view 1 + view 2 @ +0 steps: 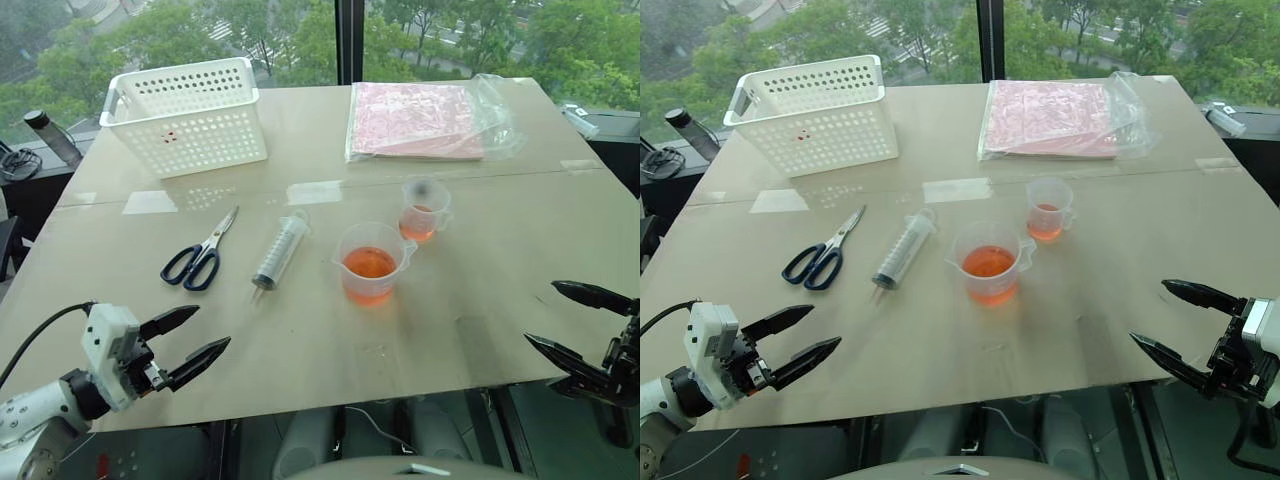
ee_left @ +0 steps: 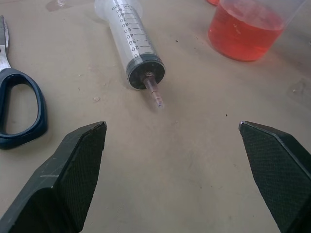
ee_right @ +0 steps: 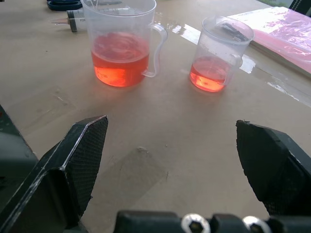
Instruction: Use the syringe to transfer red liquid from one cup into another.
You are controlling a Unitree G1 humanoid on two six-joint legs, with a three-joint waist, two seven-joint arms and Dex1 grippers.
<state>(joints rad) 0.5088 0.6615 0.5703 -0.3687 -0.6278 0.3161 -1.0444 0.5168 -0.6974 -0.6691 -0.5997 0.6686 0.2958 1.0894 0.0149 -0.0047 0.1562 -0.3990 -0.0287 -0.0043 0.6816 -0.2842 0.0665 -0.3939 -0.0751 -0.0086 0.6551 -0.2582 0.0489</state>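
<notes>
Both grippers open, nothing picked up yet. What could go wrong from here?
1. The syringe lies flat beside the scissors; the left gripper might nudge them or roll it.
2. The large cup and small cup stand close together, both holding red liquid; a bump could spill either.

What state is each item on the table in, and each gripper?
syringe: lying flat, unheld, tip toward the robot.
larger beaker: upright, partly filled with red liquid.
smaller beaker: upright, a little red liquid at the bottom.
scissors: closed, lying flat.
white basket: upright.
pink packet: flat, in a clear bag.
left gripper: open, holding nothing.
right gripper: open, holding nothing.
</notes>
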